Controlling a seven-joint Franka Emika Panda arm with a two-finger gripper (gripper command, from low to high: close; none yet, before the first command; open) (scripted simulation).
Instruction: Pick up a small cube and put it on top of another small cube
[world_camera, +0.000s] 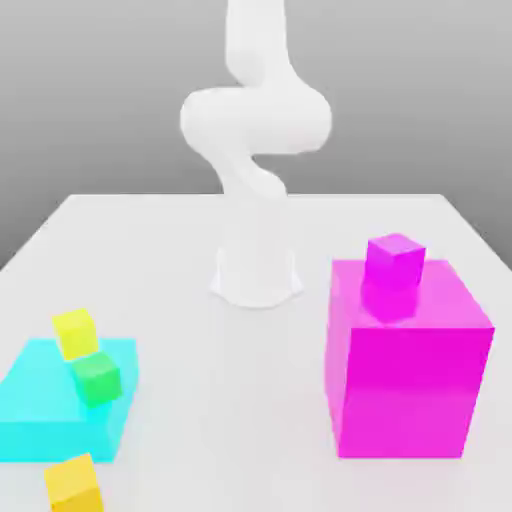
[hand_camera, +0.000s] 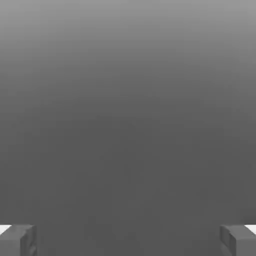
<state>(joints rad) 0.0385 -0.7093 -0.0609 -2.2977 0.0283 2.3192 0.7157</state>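
A small yellow cube (world_camera: 75, 332) and a small green cube (world_camera: 97, 377) rest on a flat cyan block (world_camera: 50, 410) at the exterior view's left. In front of that block a small orange-yellow cube (world_camera: 73, 485) lies on the table. At the exterior view's right a small magenta cube (world_camera: 394, 262) sits on top of a large magenta cube (world_camera: 405, 365). In the hand view my gripper (hand_camera: 128, 240) is open, its grey fingertips (hand_camera: 17, 240) far apart, with nothing between them and plain grey background ahead.
The white arm (world_camera: 255, 120) rises from its round base (world_camera: 256, 275) at the back middle of the white table (world_camera: 230, 400) and leaves the picture at the top.
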